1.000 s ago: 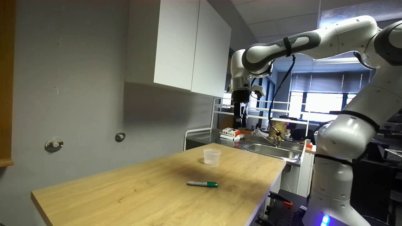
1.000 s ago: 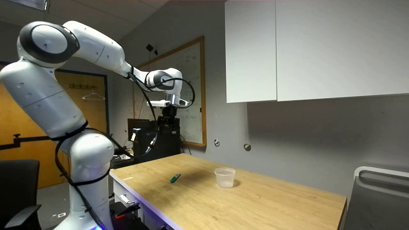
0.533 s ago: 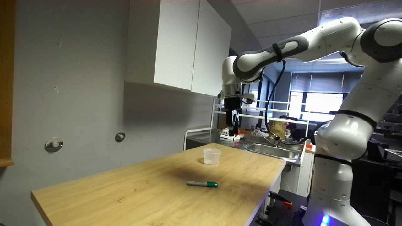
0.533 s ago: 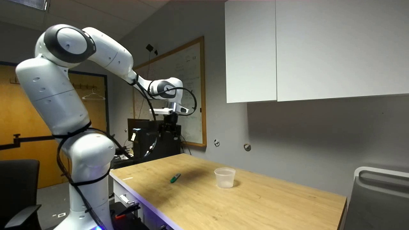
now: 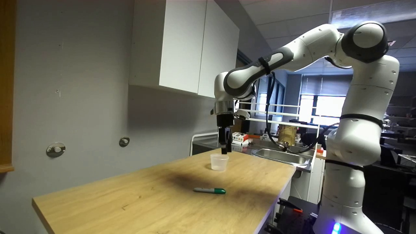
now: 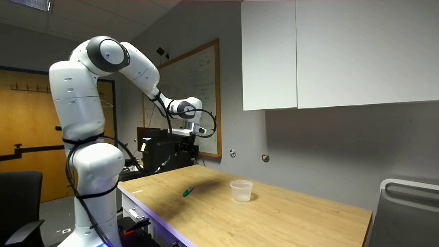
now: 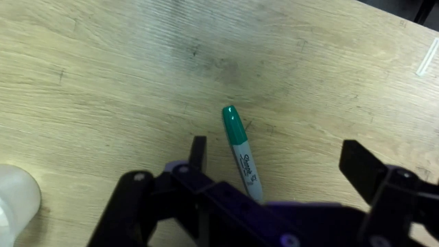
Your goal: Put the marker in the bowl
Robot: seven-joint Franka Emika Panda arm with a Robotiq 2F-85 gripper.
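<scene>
A white cabinet hangs on the grey wall above the long wall-side edge of the wooden table; two round metal fittings sit lower on that wall. Past one short edge are a steel sink and a red-and-white box. Past the opposite short edge hangs a whiteboard. A pale strip lies near that edge's corner away from the wall.
</scene>
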